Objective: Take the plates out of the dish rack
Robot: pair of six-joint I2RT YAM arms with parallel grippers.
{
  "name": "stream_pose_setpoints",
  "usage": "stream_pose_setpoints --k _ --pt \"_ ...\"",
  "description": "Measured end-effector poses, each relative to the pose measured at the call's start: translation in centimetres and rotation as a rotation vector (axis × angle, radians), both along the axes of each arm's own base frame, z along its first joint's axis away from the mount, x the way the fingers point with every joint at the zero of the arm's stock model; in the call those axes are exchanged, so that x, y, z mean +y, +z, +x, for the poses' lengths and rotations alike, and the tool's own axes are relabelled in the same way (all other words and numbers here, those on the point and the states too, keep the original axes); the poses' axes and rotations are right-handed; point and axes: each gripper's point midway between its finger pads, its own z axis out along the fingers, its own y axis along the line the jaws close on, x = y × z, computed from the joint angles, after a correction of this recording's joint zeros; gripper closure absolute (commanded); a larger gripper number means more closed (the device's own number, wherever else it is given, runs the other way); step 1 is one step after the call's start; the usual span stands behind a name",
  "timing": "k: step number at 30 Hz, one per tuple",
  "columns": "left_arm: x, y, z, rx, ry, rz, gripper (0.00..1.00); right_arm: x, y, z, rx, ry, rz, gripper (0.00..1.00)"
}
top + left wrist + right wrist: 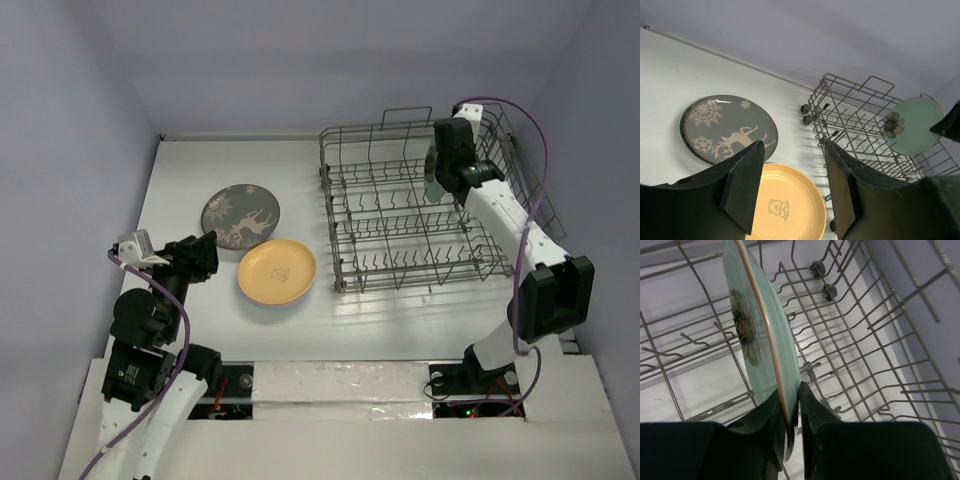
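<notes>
The grey wire dish rack (400, 240) stands at the right of the table. One mint green plate (757, 330) with a flower print stands on edge inside it, and my right gripper (790, 405) is shut on its rim. From the left wrist the same plate (912, 127) shows at the rack's (860, 125) far side. Two plates lie flat on the table: a dark green one (240, 215) with a white reindeer and an orange-yellow one (277, 272). My left gripper (792, 190) hangs open to the left of the two plates, holding nothing.
The white table (180, 170) ends at a pale back wall (300, 60) and side walls. The rack's upright tines (880, 340) and raised side wires (520, 150) surround the held plate. The right arm (520, 230) reaches over the rack's right side.
</notes>
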Motion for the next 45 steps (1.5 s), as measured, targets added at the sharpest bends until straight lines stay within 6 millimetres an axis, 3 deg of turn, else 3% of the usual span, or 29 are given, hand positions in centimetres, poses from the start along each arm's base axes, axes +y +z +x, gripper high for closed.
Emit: stream_pose_setpoints --k 6,10,14,18,20,23,25,28,32,35,45 --pt "0.0 0.0 0.0 0.000 0.000 0.000 0.52 0.2 4.8 -2.9 -0.122 0.043 0.100 1.00" --pt "0.0 0.0 0.0 0.000 0.000 0.000 0.52 2.8 9.3 -5.4 -0.277 0.169 0.280 1.00" --pt "0.0 0.0 0.0 0.000 0.000 0.000 0.52 8.1 12.4 -6.3 -0.406 0.338 0.471 1.00" --pt "0.0 0.0 0.0 0.001 0.002 0.000 0.52 17.2 12.3 -5.8 -0.402 0.539 0.618 1.00" --pt "0.1 -0.1 0.1 0.004 0.005 0.001 0.52 22.1 11.1 -5.0 -0.360 0.634 0.704 1.00" --pt "0.3 -0.1 0.2 0.007 0.017 0.002 0.52 29.2 7.7 -3.7 -0.259 0.735 0.822 1.00" --pt "0.4 -0.2 0.2 0.008 0.022 0.002 0.52 33.4 4.0 -3.0 -0.162 0.759 0.870 1.00" --pt "0.5 -0.2 0.3 0.009 0.027 0.002 0.52 37.6 -1.1 -2.1 -0.047 0.749 0.924 1.00" --pt "0.4 -0.3 0.4 0.015 0.027 0.005 0.52 41.1 -5.6 -1.7 0.050 0.726 0.985 1.00" --pt "0.4 -0.4 0.5 0.021 0.026 0.006 0.52 42.9 -7.7 -1.2 0.088 0.706 1.017 1.00" --pt "0.5 -0.5 0.7 0.025 0.035 0.008 0.52 47.0 -11.1 -0.8 0.134 0.650 1.133 1.00"
